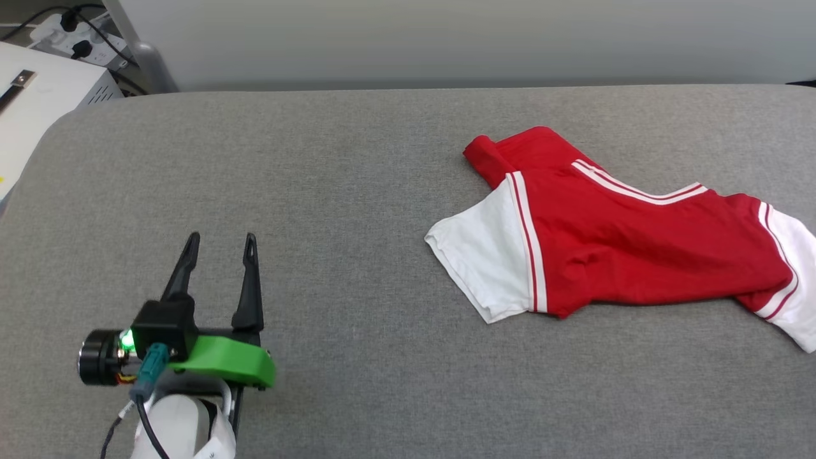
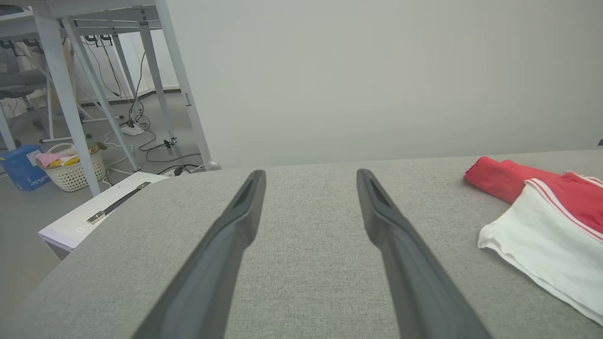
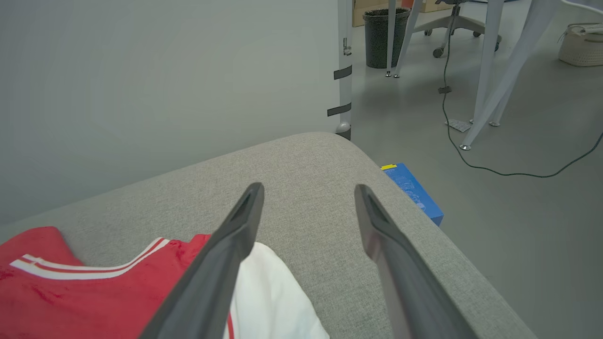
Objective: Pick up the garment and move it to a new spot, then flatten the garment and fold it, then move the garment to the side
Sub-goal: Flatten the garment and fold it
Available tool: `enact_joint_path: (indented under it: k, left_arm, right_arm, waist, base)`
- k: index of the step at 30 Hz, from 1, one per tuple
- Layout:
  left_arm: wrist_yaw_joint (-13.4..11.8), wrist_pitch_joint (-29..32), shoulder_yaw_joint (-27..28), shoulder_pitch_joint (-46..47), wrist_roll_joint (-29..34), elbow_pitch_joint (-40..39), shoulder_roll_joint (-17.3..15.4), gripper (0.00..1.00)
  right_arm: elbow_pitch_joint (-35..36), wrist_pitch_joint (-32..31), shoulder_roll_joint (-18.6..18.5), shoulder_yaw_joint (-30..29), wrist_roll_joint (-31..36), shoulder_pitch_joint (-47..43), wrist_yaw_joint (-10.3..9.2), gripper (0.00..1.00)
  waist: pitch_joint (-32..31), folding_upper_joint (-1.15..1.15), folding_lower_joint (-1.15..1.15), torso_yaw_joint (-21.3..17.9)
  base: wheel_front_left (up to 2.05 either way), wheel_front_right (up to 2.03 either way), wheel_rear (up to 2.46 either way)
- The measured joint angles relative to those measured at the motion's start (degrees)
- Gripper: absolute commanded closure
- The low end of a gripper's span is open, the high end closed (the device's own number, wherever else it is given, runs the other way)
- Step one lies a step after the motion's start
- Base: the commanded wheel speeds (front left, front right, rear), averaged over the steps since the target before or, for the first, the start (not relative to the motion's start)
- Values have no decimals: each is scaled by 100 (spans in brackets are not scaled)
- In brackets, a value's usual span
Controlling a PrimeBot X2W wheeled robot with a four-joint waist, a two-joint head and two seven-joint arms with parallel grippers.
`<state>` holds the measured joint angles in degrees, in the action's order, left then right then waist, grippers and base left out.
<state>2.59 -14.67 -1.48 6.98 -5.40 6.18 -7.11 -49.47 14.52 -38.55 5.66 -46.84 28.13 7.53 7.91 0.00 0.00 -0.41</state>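
Head view, upper L: white box [image 1: 38, 108] off the edge of the grey padded table [image 1: 357, 191]. Lower L: left gripper [image 1: 220, 242] over bare table, jaws spread wide, nothing btwn them, well apart from the garment [image 1: 637, 236]. The garment lies crumpled at mid-R of frame, red body w/ striped trim, one white sleeve toward centre, the other running off the R edge. Left wrist view: basket [image 2: 70, 169] on floor at far L, left gripper [image 2: 309, 175] wide open & empty at centre, garment [image 2: 541, 235] at R edge. Right wrist view: garment [image 3: 94, 292] at lower L, right gripper [image 3: 307, 188] jaws wide apart, holding nothing; its L finger overlaps the white sleeve in frame, can't tell if touching. Blue box [image 3: 414, 190] on floor to the R.
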Motion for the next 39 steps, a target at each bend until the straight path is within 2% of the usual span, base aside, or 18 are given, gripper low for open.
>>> enact_joint_path:
  k: [3, 6, 8, 10, 13, 16, 19, 24, 30, 36, 39]
  left_arm:
    - [162, 11, -103, 371, 43, 94, -185, 0]
    - [282, 157, -291, 779, 108, 177, -377, 0]
    - [352, 312, -457, 1093, 121, 209, -465, 0]
    - [403, 458, -624, 1383, 114, 259, -554, 0]
    - [450, 771, -932, 1850, -54, 365, -686, 0]
    - [472, 1268, -1433, 2386, -478, 537, -820, 0]
    - [475, 1992, -2216, 3034, -1084, 724, -1088, 0]
    - [475, 3446, -3351, 3947, -2229, 1026, -1408, 0]
    - [475, 4994, -4541, 4851, -3531, 1333, -1550, 0]
    - [475, 5548, -5587, 5640, -3888, 1647, -1586, 0]
    - [475, 5608, -6033, 5804, -3997, 1870, -1570, 0]
  right_arm:
    - [1001, 21, 612, -1070, 1101, -458, 0, 0]
    - [2323, 21, 1439, -1797, 2165, -977, 0, 0]
    - [3226, 21, 2011, -2008, 2748, -1296, 0, 0]
    - [3882, 22, 2428, -2029, 3148, -1522, 0, 0]
    - [4559, 22, 2847, -1893, 3428, -1729, 0, 0]
    - [5013, 22, 2962, -1600, 3643, -1879, 0, 0]
    - [5211, 22, 3040, -1280, 3673, -1967, 0, 0]
    - [5209, 22, 3030, -788, 3660, -1987, 0, 0]
    - [5037, 22, 3029, -447, 3680, -1954, 0, 0]
    - [4886, 22, 3093, -297, 3655, -1680, 0, 0]
    - [4855, 22, 3119, -266, 3654, -1534, 0, 0]
  waist:
    - [-31, 0, 0, -84]
    - [-31, 0, 0, -154]
    - [-4, 0, 0, -191]
    - [39, 0, 0, -218]
    - [121, 0, 0, -258]
    - [217, 0, 0, -295]
    - [331, 0, 0, -345]
    - [520, 0, 0, -452]
    - [816, 0, 0, -596]
    - [1209, 0, 0, -717]
    - [1410, 0, 0, -783]
  base:
    - [0, 0, 0]
    - [0, 0, 0]
    - [0, 0, 0]
    - [0, 0, 0]
    - [0, 0, 0]
    - [0, 0, 0]
    - [0, 0, 0]
    - [0, 0, 0]
    - [0, 0, 0]
    - [0, 0, 0]
    - [0, 0, 0]
